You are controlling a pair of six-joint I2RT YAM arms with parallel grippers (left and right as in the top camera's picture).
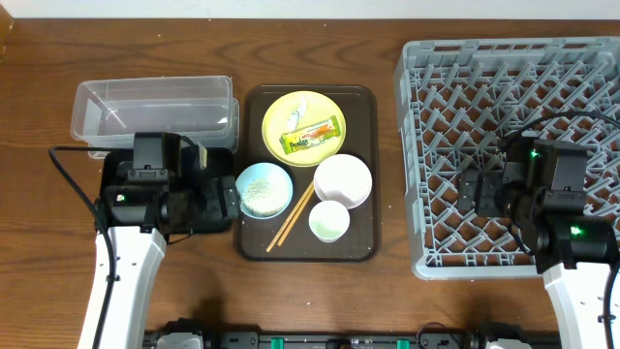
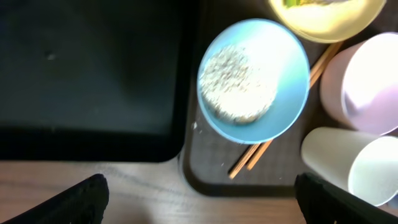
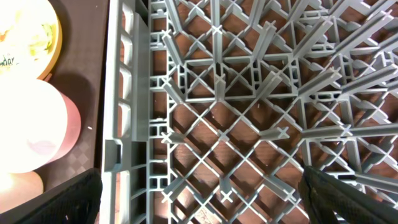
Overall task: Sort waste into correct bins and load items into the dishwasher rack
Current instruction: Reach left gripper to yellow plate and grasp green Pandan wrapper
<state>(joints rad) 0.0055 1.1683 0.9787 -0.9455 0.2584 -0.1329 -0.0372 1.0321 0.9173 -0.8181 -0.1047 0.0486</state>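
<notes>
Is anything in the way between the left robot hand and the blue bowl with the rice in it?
Nothing tall. The left gripper hangs open by the black tray; only the low rim of the brown tray lies before the blue bowl.

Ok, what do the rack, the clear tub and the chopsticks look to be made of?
Rack: grey moulded plastic, matte, judging by its uniform lattice. Clear tub: see-through plastic, glossy, with light glints on the walls. Chopsticks: probably wood or bamboo, pale tan and dull.

You see grey plastic lattice rack (image 3: 219, 87) filling frame | round yellow plate (image 3: 25, 37) upper left | white bowl (image 3: 31, 124) below it
</notes>
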